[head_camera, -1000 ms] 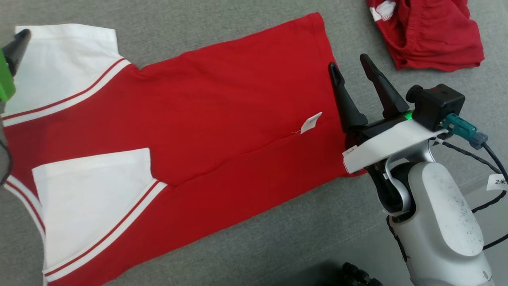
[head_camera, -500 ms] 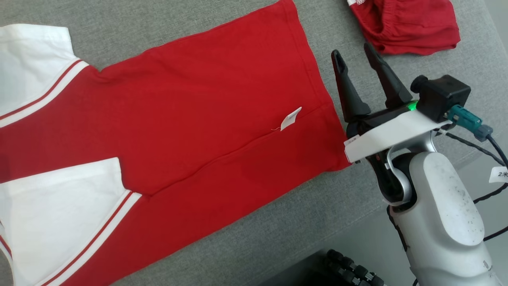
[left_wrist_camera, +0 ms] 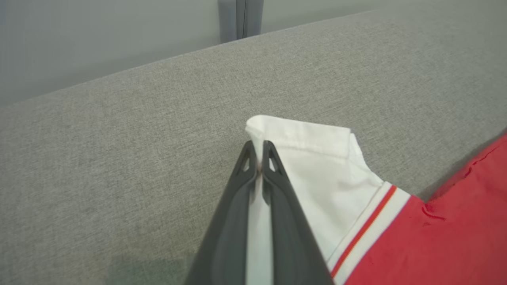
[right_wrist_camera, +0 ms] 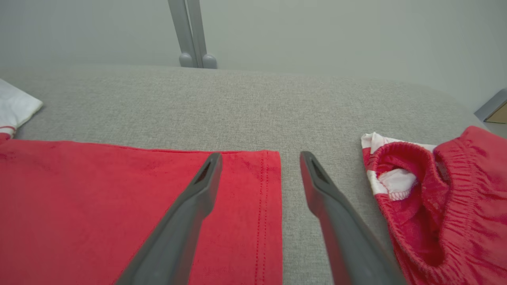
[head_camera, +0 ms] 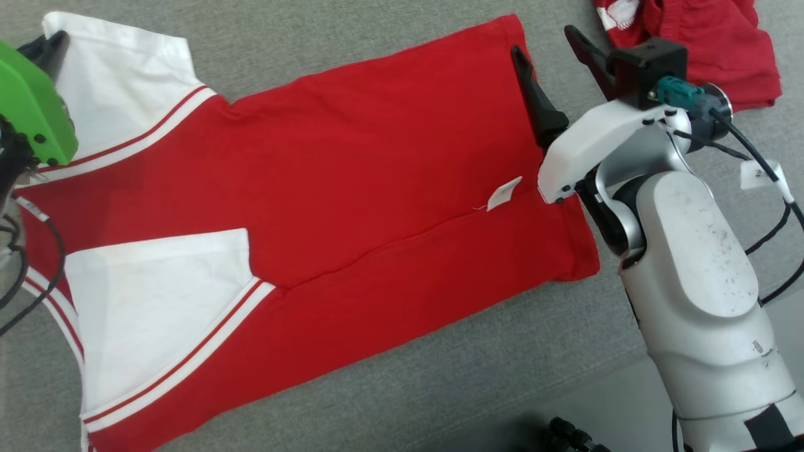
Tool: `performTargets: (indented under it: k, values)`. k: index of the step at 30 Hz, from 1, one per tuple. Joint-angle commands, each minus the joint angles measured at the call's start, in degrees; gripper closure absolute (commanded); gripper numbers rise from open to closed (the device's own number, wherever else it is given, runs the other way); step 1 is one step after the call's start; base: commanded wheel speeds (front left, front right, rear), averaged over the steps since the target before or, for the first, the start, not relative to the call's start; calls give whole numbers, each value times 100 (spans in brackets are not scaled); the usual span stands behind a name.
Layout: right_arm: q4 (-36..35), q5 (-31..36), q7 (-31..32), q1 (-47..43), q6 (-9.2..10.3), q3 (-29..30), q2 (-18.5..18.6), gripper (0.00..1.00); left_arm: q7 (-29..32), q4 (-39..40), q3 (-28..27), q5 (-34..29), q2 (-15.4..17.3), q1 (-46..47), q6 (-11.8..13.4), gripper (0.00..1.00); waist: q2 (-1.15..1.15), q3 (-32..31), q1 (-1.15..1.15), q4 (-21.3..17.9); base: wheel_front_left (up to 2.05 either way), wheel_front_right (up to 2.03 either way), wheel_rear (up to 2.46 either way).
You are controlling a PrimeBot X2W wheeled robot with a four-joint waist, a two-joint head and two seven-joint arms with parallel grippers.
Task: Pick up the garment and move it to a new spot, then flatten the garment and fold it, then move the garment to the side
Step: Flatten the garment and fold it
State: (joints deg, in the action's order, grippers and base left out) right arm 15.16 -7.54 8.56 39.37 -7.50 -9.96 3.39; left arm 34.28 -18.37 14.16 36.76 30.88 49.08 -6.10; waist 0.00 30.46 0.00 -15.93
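I am on the folding step. My left gripper [left_wrist_camera: 257,149] is pinching the corner of the white sleeve [left_wrist_camera: 317,166]. My right gripper [right_wrist_camera: 259,158] is spread wide over the bottom edge of the shirt [right_wrist_camera: 119,206]. I think it must close there next, so both ends lift together. The shirt is red and lies flat on the gray cushion [head_camera: 408,389], with the other sleeve folded onto it.

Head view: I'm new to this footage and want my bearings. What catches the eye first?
A red T-shirt with white sleeves lies spread across the grey surface. At its far-left sleeve the left gripper is pinched shut on the white cuff, while the right gripper hangs open over the hem. Crumpled red shorts sit at the upper right.
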Motion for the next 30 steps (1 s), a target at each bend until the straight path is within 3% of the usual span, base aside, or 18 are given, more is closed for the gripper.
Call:
performTargets:
  k: [1, 9, 21, 22, 23, 26, 27, 30]
  values:
    - [158, 24, 183, 123, 3, -21, 93, 0, -112, 51, 18, 96, -93, 45, -43, 100, 0, -208, 0, 347, 0, 0, 0]
    - [1184, 84, 768, 771, 3, 191, 497, 0, -585, 419, 299, 373, -427, -64, -116, 100, 0, -316, 0, 858, 0, 0, 0]
    - [2714, -277, 1263, 1467, 3, 411, 681, 0, -964, 874, 668, 594, -548, -278, -140, 100, 0, -320, 0, 1268, 0, 0, 0]
    - [2818, -304, 1279, 1494, 3, 416, 686, 5, -979, 910, 703, 611, -545, -298, -141, 100, 0, -340, 0, 1285, 0, 0, 0]
    - [2900, -323, 1291, 1502, 3, 409, 691, 40, -983, 932, 726, 627, -541, -317, -142, 100, 0, -360, 0, 1297, 0, 0, 0]
    - [3112, -406, 1235, 1522, 3, 352, 698, 78, -1008, 965, 780, 698, -498, -382, -143, 100, 0, -435, 0, 1317, 0, 0, 0]
    - [3161, -425, 1208, 1525, 3, 329, 700, 100, -1024, 966, 790, 709, -485, -393, -143, 100, 0, -462, 0, 1317, 0, 0, 0]
    - [3287, -450, 943, 1561, 3, 365, 733, 100, -1079, 928, 778, 739, -448, -428, -144, 100, 0, -542, 0, 1314, 0, 0, 0]
